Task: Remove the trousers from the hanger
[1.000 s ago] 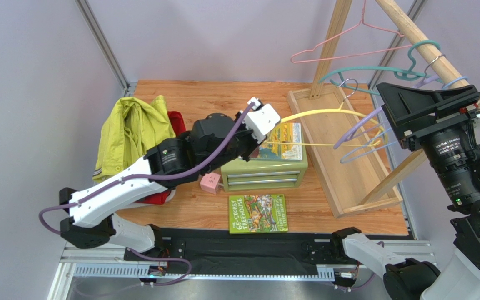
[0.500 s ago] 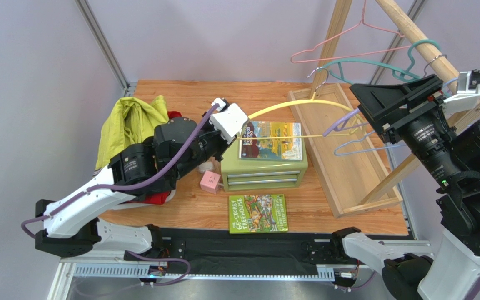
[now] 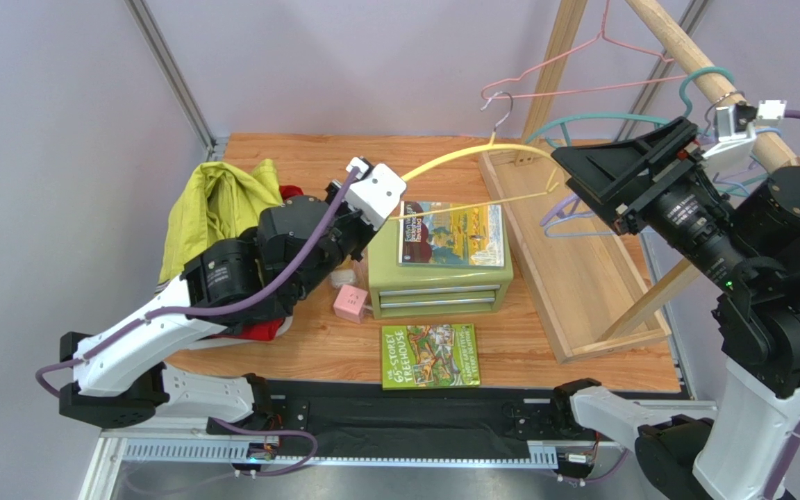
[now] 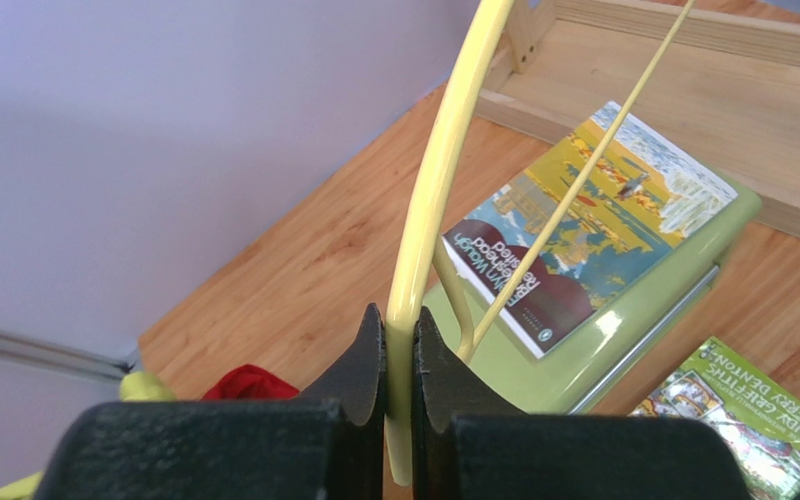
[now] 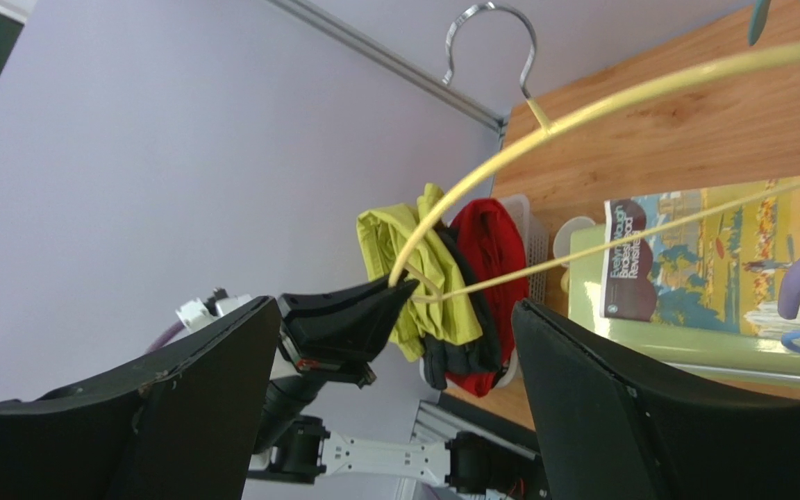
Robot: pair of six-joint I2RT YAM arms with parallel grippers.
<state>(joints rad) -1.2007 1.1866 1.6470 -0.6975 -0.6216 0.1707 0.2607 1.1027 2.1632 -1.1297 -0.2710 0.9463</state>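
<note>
Starting at the table's (image 3: 540, 359) far-left corner, the trousers (image 3: 216, 208) sit in a heap: yellow-green on top, a bit of red peeking out beside it, and some dark cloth visible in the right wrist view. So the clothes look to be off already, piled in what seems to be a pale basket (hard to make out much of it).

Next over, the left gripper (image 4: 399, 359) has its jaws clamped tight on one end of the yellow hanger (image 3: 467, 156), which is bare, nothing draped on it. The hanger arcs up and rightward over the green drawer box (image 3: 441, 281) with a book (image 3: 454, 233) on top; another book (image 3: 430, 355) lies near the table's front edge, and a small pink cube (image 3: 350, 303) sits just beside the box.

Further right, the hanger's metal hook (image 5: 490, 42) hangs in the air above the wooden tray (image 3: 592, 302) along the right edge. The right gripper (image 5: 394, 406) is up near the wooden rail (image 3: 707, 73) with its jaws spread wide and nothing between them. Several other empty hangers dangle from that rail.

Judging from this, the removal part looks finished; what's probably left is dealing with the bare hanger, maybe handing it across or putting it back on the rail.
</note>
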